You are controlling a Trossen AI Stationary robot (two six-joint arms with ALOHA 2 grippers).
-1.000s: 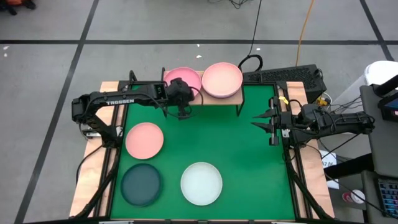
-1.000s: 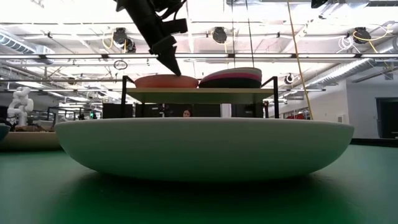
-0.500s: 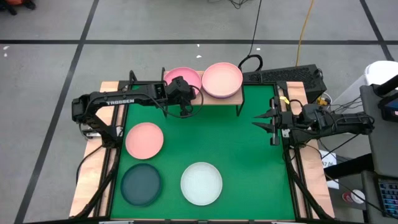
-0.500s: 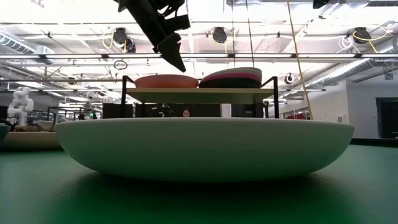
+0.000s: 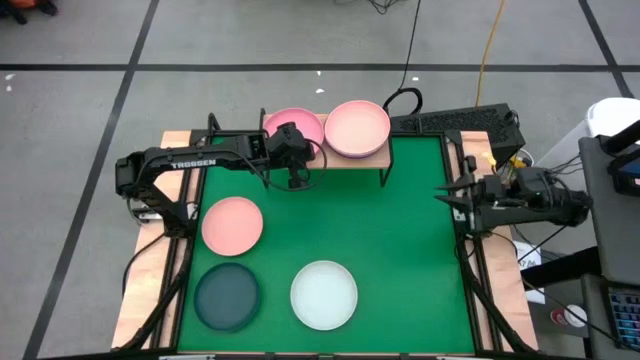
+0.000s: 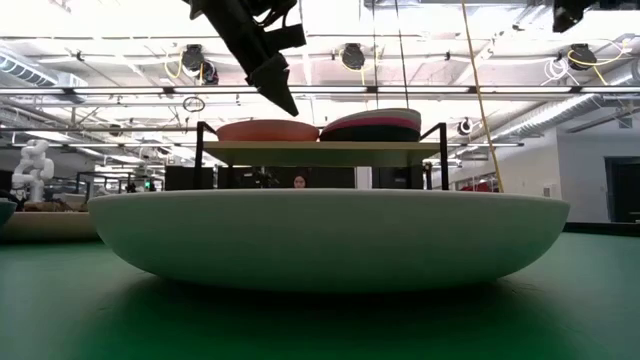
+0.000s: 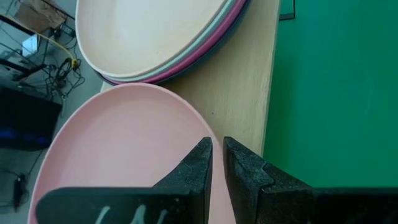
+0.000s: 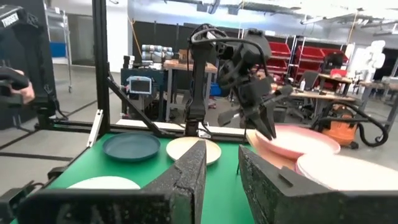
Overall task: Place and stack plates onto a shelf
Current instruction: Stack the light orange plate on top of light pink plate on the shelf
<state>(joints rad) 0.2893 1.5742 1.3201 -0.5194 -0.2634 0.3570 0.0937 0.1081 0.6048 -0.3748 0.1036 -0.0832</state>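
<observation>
A light pink plate (image 5: 295, 125) rests flat on the left half of the wooden shelf (image 5: 372, 160). Beside it sits a stack of plates (image 5: 357, 128) with a pale pink one on top. My left gripper (image 5: 296, 183) hovers over the pink plate's near rim (image 7: 186, 118), its fingers a narrow gap apart and touching nothing. My right gripper (image 5: 447, 195) waits open at the mat's right edge. A light pink plate (image 5: 232, 225), a dark teal plate (image 5: 227, 296) and a whitish plate (image 5: 324, 294) lie flat on the green mat.
The shelf stands on thin black legs (image 5: 383, 175) at the mat's far edge. The whitish plate (image 6: 330, 235) fills the low view's foreground. Bare green mat (image 5: 400, 250) lies between the shelf and the right arm. Cables and a dark box (image 5: 470, 122) sit behind the shelf.
My left gripper has risen a little from the rim of the pink plate on the shelf, and the plate has stayed put. My right arm has drawn back toward the table's right edge.
</observation>
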